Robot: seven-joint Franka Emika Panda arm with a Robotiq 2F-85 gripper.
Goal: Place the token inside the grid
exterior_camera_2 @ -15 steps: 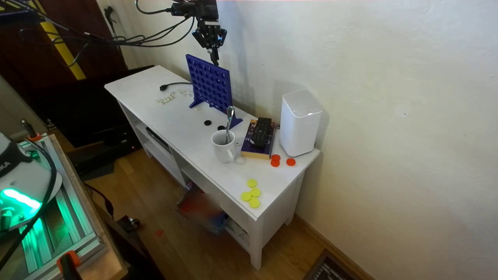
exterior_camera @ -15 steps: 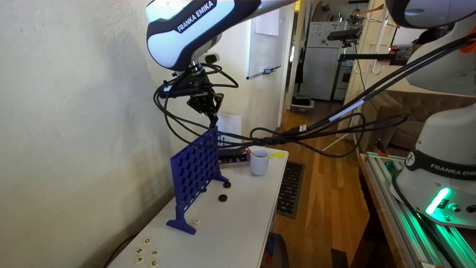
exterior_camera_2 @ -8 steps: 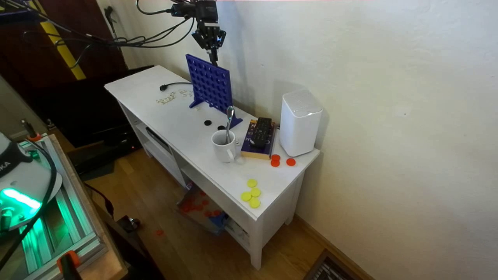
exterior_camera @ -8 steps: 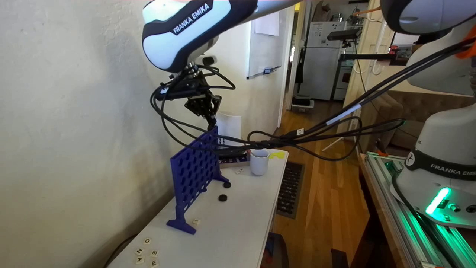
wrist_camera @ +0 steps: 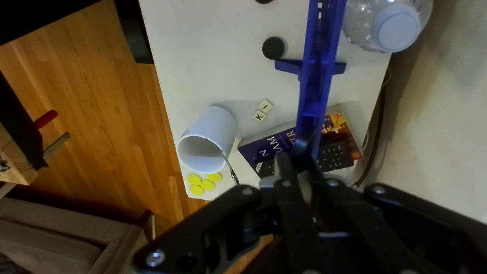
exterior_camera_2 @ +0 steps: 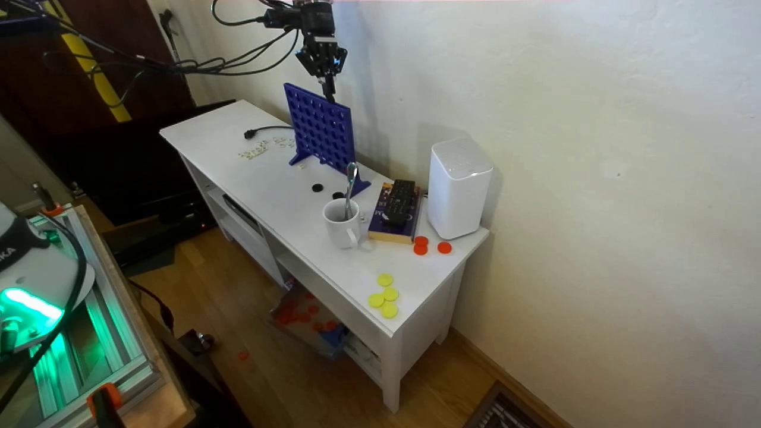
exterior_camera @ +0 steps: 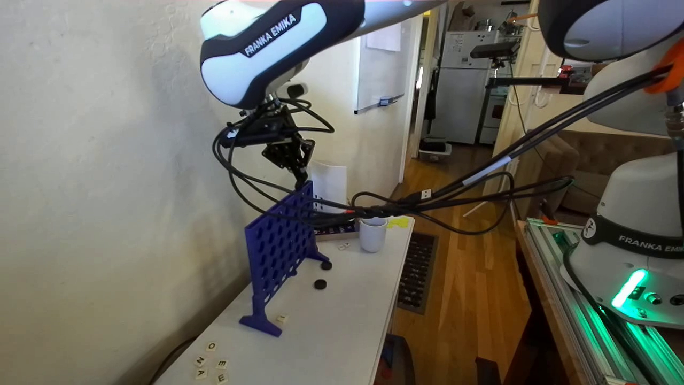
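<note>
Black round plastic token (wrist_camera: 301, 145), judged by its dark curved edge, is pinched between the fingertips of the black two-fingered gripper (wrist_camera: 296, 158); the jaws look clenched on it, right at the top edge of the blue upright plastic grid (wrist_camera: 318, 72). Everything turns on slot against disc: in the wrist view the slot's long axis runs away from the fingers, roughly along the wall-side edge of the white desk (exterior_camera: 336, 331), and the fingers press across it, so the token seems nearly lined up, toward the end nearer the dark-blue paperback book (wrist_camera: 274, 144). Whether its rim has entered, I cannot tell; lowering straight, then letting go, looks like the next need, and a tilt could catch the rails. Below, one black disc (wrist_camera: 273, 48) lies just beside the grid's foot, and a clear plastic bottle (wrist_camera: 365, 23) stands on the wall side. Toward the short end come a white cylindrical mug (exterior_camera_2: 337, 233), yellow discs (exterior_camera_2: 390, 293) at the room-side corner and a tall white box (exterior_camera_2: 458, 193) at the wall-side corner. Past the desk spread a wooden floor (exterior_camera: 470, 299) and, far off, a white refrigerator (exterior_camera: 462, 88).
</note>
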